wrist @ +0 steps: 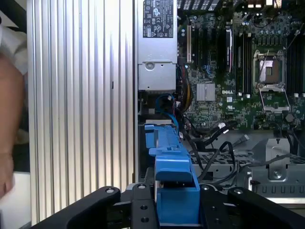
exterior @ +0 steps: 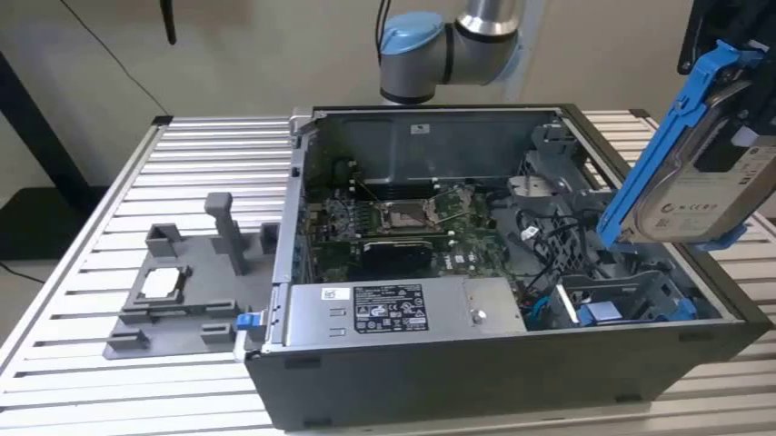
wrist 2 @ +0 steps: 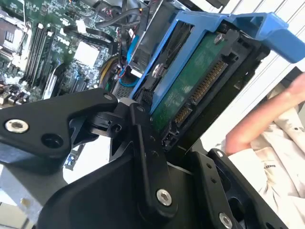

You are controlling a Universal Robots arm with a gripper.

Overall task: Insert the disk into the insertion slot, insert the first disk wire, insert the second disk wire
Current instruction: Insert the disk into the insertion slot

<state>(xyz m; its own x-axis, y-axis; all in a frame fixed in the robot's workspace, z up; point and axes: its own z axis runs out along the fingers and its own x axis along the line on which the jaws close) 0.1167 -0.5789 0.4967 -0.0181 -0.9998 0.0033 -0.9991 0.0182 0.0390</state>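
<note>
"Blue plastic round silver metal: that's the disk (exterior: 693,182), up in the air over the computer case's (exterior: 485,381) edge on the exterior view's right, tilted and touching nothing below it."

"What has hold of it?"

"The gripper (wrist: 175,198). In the first wrist view its black fingers (wrist: 107,202) are drawn in against the two sides of the blue carrier, so it's clamped on the disk."

"And the insertion slot?"

"The insertion slot (exterior: 624,295) sits in the case's near corner on the exterior view's right, below the disk. The disk is well apart from it, so I'd judge the first step is not yet finished, and neither wire step looks begun."

"Can you pick out the wires?"

"Loose dark cables (exterior: 552,232) lie in the case beside the slot. Which of them serve the disk, I cannot tell."

"Counts?"

"One disk, one slot, one gripper, one case on the bench (exterior: 206,154). One grey fixture (exterior: 182,291) with upright posts stands near the bench's edge on the exterior view's left. One person's hand (wrist 2: 267,119) shows beside the disk in the second wrist view, not touching it."
</note>
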